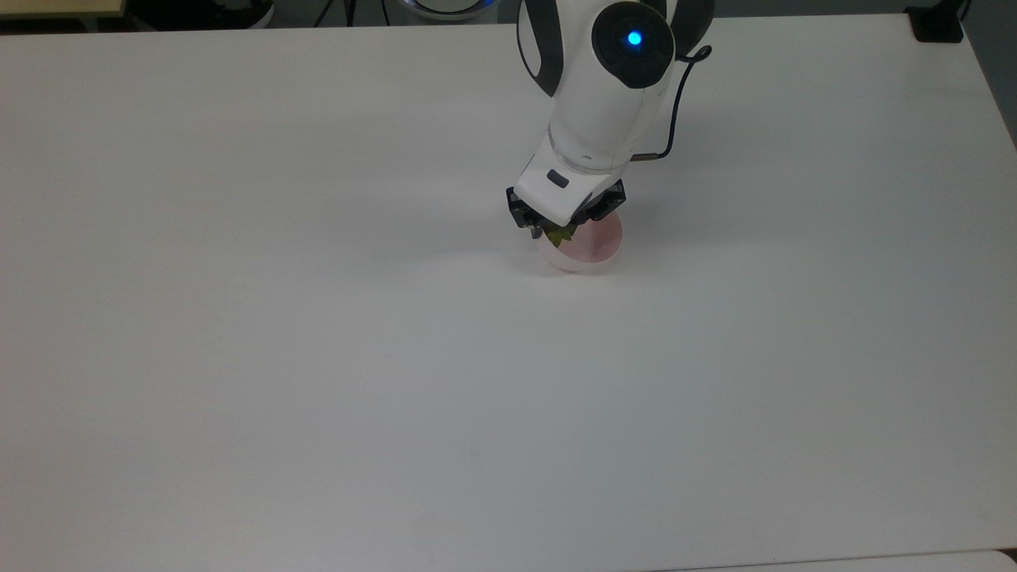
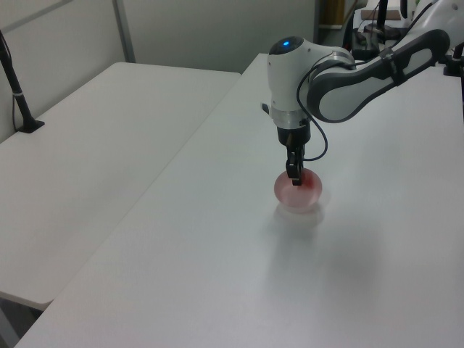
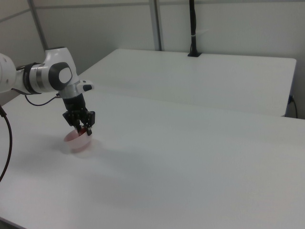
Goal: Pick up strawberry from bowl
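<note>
the strawberry (image 1: 562,233) sits clamped between our pincer's fingers, its green leafy cap poking out just below the fingertips in the top view and a touch of red showing at the tips in the right view. we hold it a little above the pale pink bowl (image 1: 592,250), which lies directly under the gripper (image 1: 563,226) and slightly toward the top view's right of it, resting on the white table (image 1: 318,357). we judge the step in hand to be the release of the berry into the bowl, and it is about to begin: the fruit appears off the bowl's floor, though whether it is fully above the rim we cannot tell. to finish well, we should open in place rather than drift sideways, so the berry or the fingers do not catch the near rim and drag the light bowl along; we should ease the squeeze off gently, since the glossy fruit could slip or bruise, and the grip seems to sit near the cap end, leaving the body free to swing. in the bowl, the pink inside that shows beneath the pincer looks bare, with nothing else in it that we can make out; the part hidden under the fingers we cannot judge.
</note>
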{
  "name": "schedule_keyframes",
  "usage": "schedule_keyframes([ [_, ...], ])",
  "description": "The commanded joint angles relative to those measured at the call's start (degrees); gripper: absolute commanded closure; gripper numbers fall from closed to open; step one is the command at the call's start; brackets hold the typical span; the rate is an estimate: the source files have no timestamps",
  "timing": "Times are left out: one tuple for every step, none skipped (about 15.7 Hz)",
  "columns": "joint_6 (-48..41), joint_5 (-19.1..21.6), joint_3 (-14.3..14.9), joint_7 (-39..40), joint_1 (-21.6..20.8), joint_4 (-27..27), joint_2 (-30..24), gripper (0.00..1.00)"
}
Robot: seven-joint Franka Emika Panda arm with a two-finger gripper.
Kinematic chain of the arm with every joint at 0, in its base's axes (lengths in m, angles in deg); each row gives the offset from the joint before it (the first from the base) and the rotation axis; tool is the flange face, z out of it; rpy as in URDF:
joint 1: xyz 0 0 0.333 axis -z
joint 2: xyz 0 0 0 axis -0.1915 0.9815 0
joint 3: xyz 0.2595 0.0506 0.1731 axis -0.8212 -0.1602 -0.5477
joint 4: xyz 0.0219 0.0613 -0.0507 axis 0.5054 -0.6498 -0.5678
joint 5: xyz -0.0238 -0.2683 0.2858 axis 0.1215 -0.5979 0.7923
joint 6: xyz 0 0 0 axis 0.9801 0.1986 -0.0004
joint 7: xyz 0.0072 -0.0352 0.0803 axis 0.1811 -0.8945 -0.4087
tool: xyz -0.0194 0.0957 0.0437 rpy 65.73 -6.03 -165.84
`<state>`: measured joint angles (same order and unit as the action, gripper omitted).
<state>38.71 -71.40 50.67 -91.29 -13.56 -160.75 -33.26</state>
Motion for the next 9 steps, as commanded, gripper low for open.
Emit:
schedule_keyframes([
  [-1.2, 0.1, 0.2, 2.3, -0.1, -1.0, -1.2, 0.53],
  [-1.2, 0.1, 0.2, 2.9, -0.1, -1.1, -1.2, 0.39],
  [-1.3, 0.1, 0.2, 3.0, -0.1, -1.2, -1.3, 0.24],
  [-1.3, 0.0, 0.2, 2.9, -0.1, -1.2, -1.3, 0.11],
  [-1.4, 0.1, 0.2, 2.7, -0.1, -1.3, -1.2, 0.02],
  [-1.4, 0.0, 0.2, 2.7, -0.2, -1.3, -1.3, 0.0],
  [-1.8, -0.1, 0.2, 2.8, -0.1, -1.3, -1.3, 0.0],
  [-2.5, -0.3, 0.2, 2.8, -0.2, -1.2, -1.3, 0.0],
  [-2.7, -0.3, 0.2, 2.8, -0.2, -1.1, -1.4, 0.0],
])
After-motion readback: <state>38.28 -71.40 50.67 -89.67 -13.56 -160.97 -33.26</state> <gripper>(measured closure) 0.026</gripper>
